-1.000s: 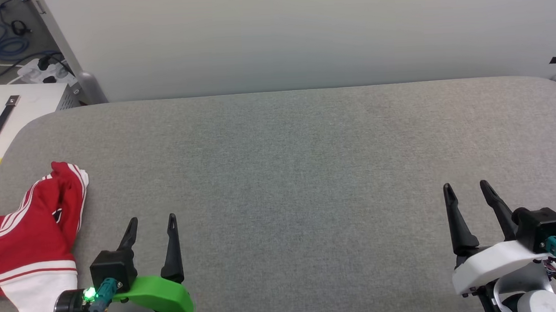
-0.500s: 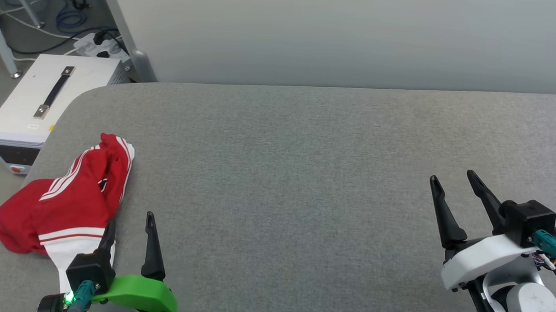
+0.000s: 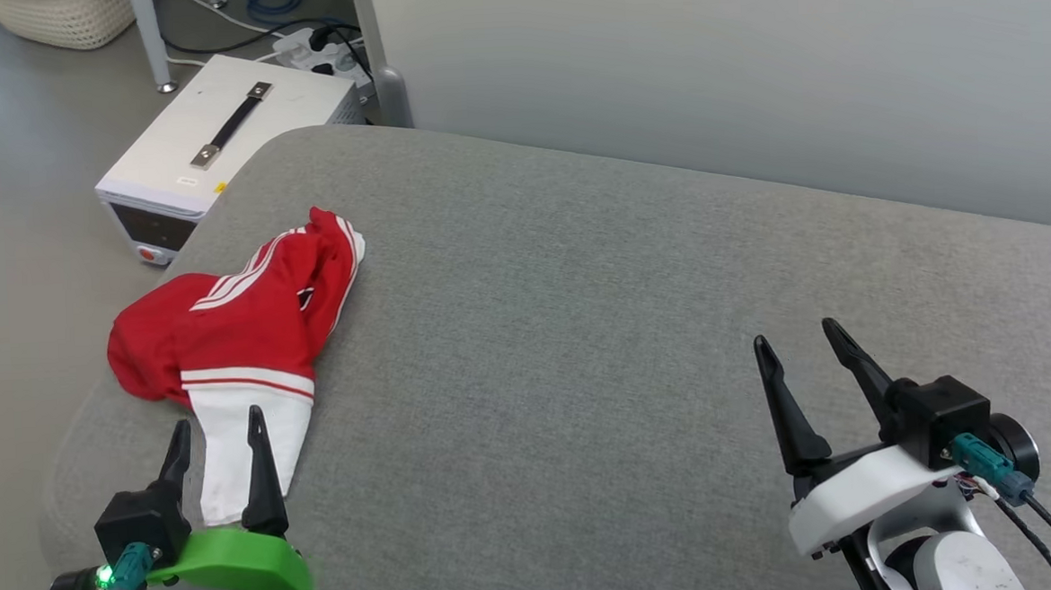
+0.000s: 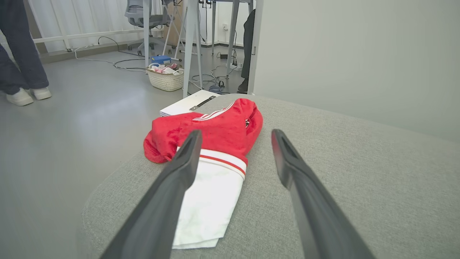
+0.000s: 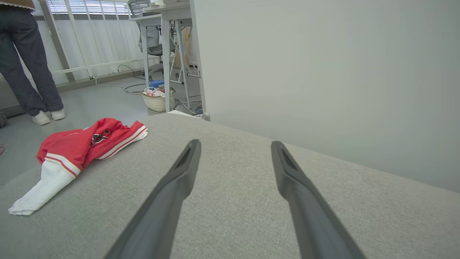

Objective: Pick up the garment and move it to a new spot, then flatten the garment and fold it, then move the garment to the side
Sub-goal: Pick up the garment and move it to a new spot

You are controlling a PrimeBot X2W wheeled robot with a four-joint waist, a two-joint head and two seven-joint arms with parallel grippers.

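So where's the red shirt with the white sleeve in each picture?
Head view: the red and white jersey shirt lies crumpled at the left, near the corner of the grey padded table.
Left wrist view: the shirt is in the centre, straight ahead.
Right wrist view: the shirt is at the far left, at middle height.
Shared landmark: the pale woven basket on the floor beyond it.
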